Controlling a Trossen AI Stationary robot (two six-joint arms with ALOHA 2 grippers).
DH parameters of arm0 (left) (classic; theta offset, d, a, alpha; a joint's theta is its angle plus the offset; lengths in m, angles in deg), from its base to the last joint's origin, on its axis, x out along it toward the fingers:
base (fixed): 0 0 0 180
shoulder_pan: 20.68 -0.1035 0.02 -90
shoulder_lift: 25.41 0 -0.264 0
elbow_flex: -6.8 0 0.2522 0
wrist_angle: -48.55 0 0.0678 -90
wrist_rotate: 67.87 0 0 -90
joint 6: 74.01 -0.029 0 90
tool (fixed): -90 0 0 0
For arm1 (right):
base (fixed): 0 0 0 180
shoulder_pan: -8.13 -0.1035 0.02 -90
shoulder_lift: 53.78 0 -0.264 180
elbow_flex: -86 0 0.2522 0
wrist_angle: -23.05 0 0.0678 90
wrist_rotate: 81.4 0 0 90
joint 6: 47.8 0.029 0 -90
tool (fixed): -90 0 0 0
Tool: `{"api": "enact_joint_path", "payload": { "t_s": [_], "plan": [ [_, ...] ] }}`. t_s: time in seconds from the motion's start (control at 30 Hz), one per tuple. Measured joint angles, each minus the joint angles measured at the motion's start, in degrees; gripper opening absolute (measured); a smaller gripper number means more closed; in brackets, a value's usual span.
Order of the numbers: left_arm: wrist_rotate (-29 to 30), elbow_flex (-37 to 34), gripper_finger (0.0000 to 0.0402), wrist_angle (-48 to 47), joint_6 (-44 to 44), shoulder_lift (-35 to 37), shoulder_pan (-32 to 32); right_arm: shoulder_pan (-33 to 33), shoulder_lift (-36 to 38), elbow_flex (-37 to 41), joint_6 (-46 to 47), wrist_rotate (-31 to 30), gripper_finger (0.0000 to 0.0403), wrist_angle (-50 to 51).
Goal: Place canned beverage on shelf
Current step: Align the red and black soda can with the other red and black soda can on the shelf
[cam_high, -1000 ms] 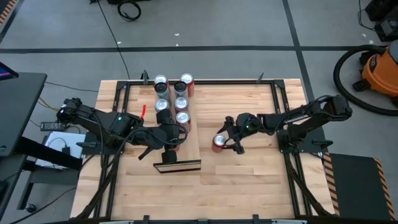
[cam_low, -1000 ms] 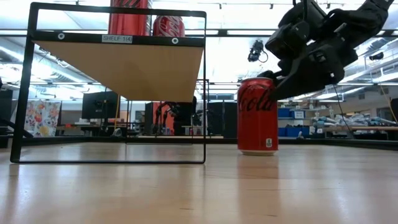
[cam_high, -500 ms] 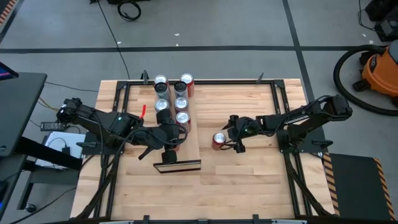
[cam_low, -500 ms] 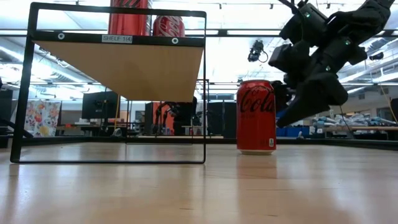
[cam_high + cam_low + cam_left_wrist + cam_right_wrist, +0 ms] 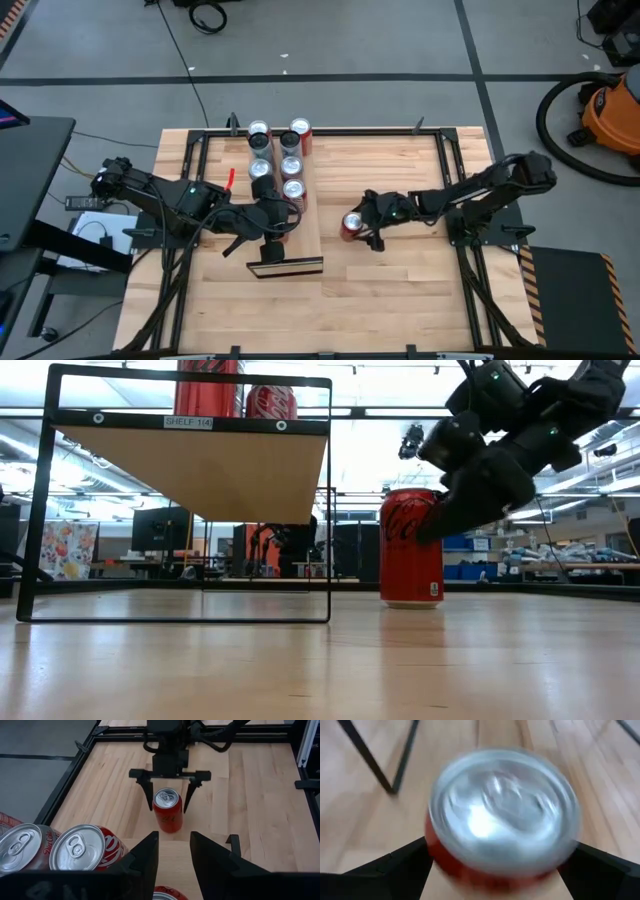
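Spread wide, the right gripper (image 5: 168,790) has 1 finger on either side of the red can (image 5: 167,810), with a visible gap on both sides in the left wrist view, so it has no hold on it. That can stands upright on the wooden table (image 5: 400,270), just beside the black-framed shelf (image 5: 200,460) and on the right arm's side of it. From table height the right gripper (image 5: 440,510) shows tilted down against the can's (image 5: 408,550) upper part. At the near end of the shelf, the left gripper (image 5: 272,232) hovers with its 2 fingers (image 5: 142,857) parted and nothing between them. On the shelf's pale board stand several other cans (image 5: 290,165) in 2 rows, well apart from the lone can (image 5: 351,225) on the tabletop.
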Motion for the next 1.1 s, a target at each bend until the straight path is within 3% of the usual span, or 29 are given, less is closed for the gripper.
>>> {"api": "enact_joint_path", "payload": {
  "t_s": [0.2, 0.37, 0.53, 0.7, 0.9, 1.1],
  "plan": [
    [0.0, 0.0, 0.0121, -0.02, 0.0, 0.0, 0.0, -0.77, -7.36, -0.04, 2.95, -0.21, 0.0392, -10.18],
    [0.0, 0.0, 0.0121, -0.02, 0.0, 0.0, 0.0, -0.79, -8.99, -0.02, 2.97, -0.21, 0.0362, -9.99],
    [0.0, 0.0, 0.0121, -0.02, 0.0, 0.0, 0.0, -0.81, -6.57, 0.04, 2.5, 0.17, 0.0314, -9.41],
    [0.03, 0.0, 0.0121, 0.08, -1.33, 0.0, 0.0, -0.16, -0.24, -1.59, 1.46, 0.18, 0.0313, -2.39],
    [2.1, 1.64, 0.0121, -1.53, -2.14, 0.0, 0.02, -0.09, 8.63, -9.17, -0.39, 0.14, 0.033, 6.66],
    [2.34, 7.29, 0.0121, -7.11, 0.06, 0.16, 0.17, -0.07, 8.14, -18.01, -2.97, 2.45, 0.0327, 9.99]
  ]
}}
